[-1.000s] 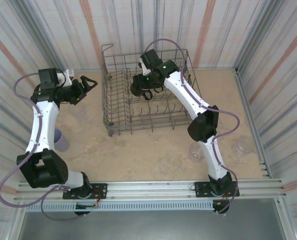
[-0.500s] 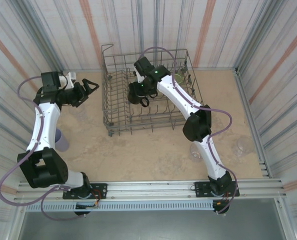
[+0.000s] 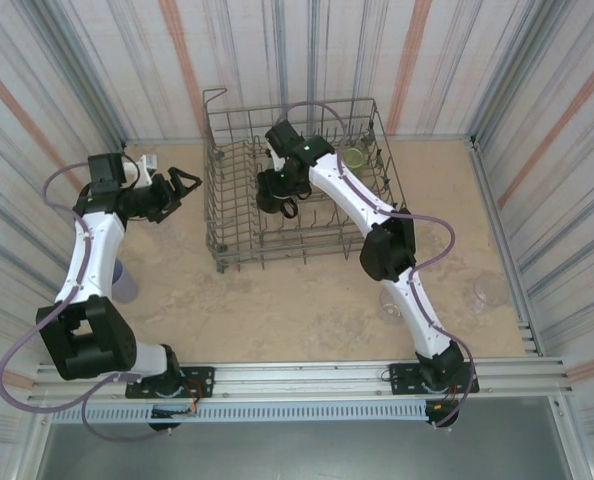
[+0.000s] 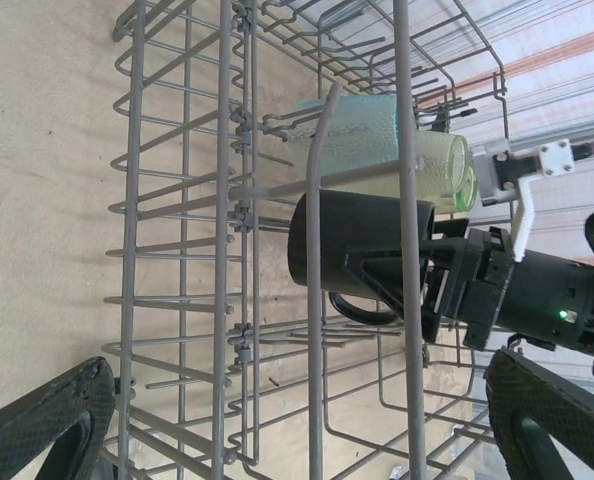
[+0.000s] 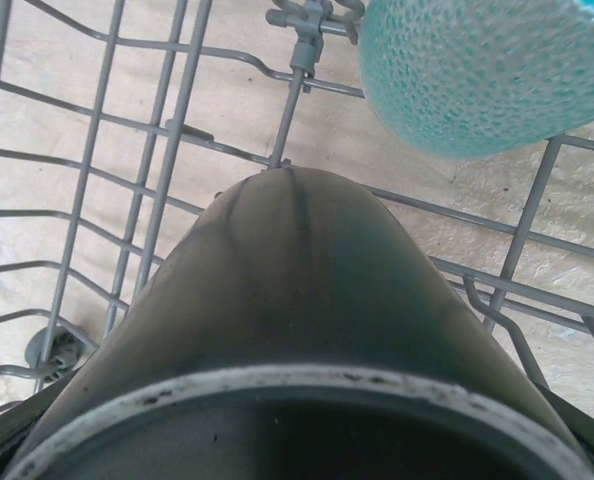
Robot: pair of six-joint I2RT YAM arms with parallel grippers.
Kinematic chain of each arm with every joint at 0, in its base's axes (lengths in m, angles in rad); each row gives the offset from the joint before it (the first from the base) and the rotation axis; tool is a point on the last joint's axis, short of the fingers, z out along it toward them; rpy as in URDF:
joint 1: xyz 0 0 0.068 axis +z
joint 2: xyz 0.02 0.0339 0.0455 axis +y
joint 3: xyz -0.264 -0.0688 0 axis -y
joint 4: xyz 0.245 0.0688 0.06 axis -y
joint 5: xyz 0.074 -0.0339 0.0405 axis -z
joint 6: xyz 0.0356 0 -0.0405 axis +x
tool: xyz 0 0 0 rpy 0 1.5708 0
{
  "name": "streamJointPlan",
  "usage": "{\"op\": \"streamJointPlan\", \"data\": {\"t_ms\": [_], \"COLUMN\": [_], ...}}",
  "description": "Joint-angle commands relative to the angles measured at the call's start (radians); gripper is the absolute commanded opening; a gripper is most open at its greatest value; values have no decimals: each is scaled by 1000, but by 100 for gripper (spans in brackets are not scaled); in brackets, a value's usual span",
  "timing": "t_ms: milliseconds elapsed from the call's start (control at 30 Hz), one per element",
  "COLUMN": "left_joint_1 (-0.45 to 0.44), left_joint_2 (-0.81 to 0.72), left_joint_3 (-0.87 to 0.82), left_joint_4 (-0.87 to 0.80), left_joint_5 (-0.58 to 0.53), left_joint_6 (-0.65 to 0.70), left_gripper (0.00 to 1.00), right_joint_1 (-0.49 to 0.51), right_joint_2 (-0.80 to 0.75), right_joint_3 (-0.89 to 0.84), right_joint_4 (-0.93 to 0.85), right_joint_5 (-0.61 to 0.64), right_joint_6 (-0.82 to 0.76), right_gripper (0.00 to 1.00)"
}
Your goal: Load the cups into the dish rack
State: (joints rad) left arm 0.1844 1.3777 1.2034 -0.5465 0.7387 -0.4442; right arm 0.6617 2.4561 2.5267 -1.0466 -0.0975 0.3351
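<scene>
**Fig.** R tool (image 3: pixel 277 192) clamps black mug (image 4: pixel 327 235) inside dish rack (image 3: pixel 307 238), left-centre, above tines; teal tumbler (image 4: pixel 362 125) sits beside mug & green tumbler (image 4: pixel 447 170) toward far-right corner. L tool (image 3: pixel 185 190) spread wide over bare worktop (image 3: pixel 307 300), just left of rack wall.

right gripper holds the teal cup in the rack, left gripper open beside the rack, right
No: the right gripper holds the mug; the teal cup lies free beside it, as the left wrist view shows. The mug is in the rack, and the left gripper is open beside it.
</scene>
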Motion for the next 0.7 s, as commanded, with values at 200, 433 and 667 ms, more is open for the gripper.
{"op": "streamJointPlan", "data": {"t_ms": [200,433,667], "left_joint_1": [7,7,7], "left_joint_2": [-31,-28,-26], "left_joint_3": [-4,-7,-7], "left_joint_4": [23,24,23], "left_joint_5": [31,34,36], "left_joint_6": [5,2,0], "left_gripper": [99,99,99], "right_joint_1": [9,9,12], "right_joint_2": [37,55,78], "right_joint_3": [87,91,95], "right_joint_4": [47,65,82], "right_joint_5": [8,16,13], "right_joint_6": [7,4,1], "right_gripper": [37,37,38]}}
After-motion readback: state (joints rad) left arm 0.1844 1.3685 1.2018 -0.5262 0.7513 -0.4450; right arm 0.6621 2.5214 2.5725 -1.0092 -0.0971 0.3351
